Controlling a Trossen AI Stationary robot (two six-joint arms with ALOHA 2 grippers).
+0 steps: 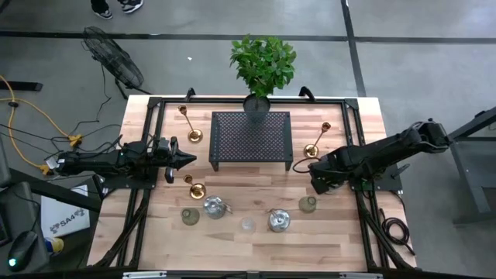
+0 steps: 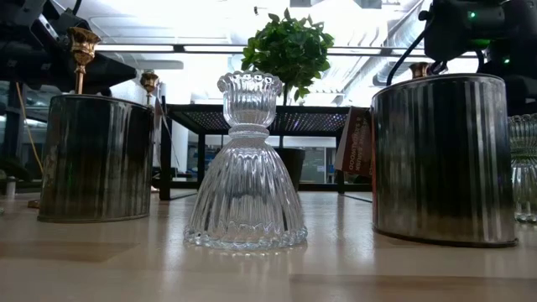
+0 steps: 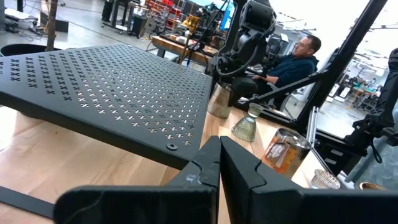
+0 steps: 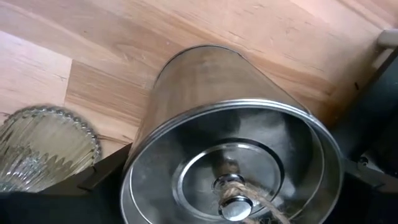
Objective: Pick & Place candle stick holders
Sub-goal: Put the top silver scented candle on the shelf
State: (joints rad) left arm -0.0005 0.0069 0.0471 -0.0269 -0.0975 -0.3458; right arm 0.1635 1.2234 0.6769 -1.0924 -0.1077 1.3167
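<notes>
Honestly, my right tool (image 1: 319,180) sits low at the desk's (image 1: 341,240) right, straddling a shiny silver holder (image 4: 230,162); whether it's clamped, I can't tell. Looks slick and rigid, so grip the sides. Left tool (image 1: 184,160) waits pinched shut, empty. Holder's base is hidden.

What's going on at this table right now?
The right end effector is down over a shiny silver candle stick holder by the right front corner of the black perforated stand; whether it grips it cannot be told. The left end effector hangs shut and empty at the stand's left. Other holders stand scattered across the table.
</notes>
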